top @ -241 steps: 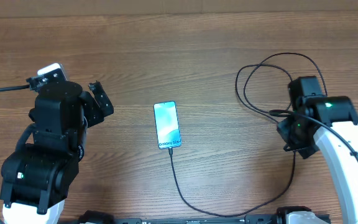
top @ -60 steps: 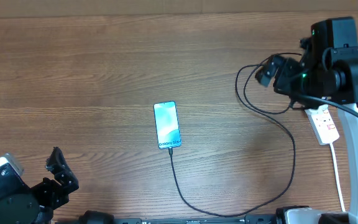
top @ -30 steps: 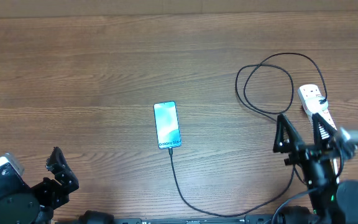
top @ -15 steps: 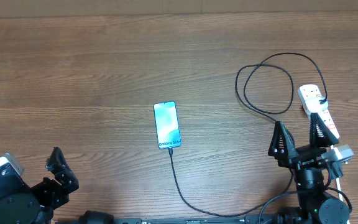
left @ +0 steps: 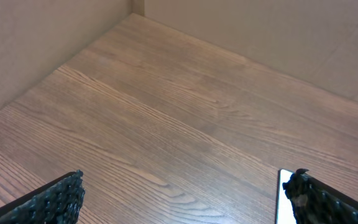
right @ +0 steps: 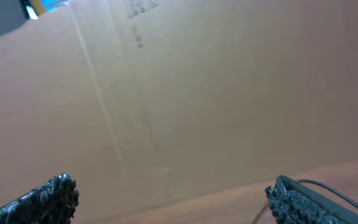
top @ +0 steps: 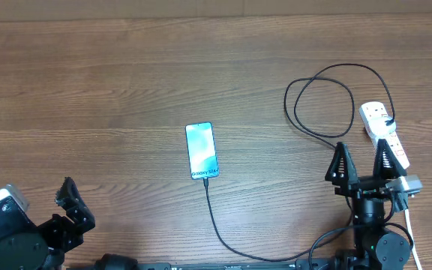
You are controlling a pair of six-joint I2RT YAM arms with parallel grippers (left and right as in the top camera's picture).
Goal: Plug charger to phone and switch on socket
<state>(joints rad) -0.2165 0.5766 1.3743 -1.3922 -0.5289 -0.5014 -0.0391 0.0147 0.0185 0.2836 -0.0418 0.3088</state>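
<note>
Evidently the right gripper (top: 363, 154) and left gripper (left: 185, 186) are released and empty. The socket (top: 381, 124) lies just ahead of the right gripper on its right side, with the charger (top: 286, 101) loop ahead-left. The phone (top: 202, 150) sits well ahead-right of the left gripper.

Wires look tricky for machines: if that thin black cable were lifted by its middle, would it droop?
Probably: the charger lies in loose, overlapping loops on the table, so it looks floppy. It is thin, so likely light. One end reaches the phone at its bottom edge, so pulling might drag the phone.
</note>
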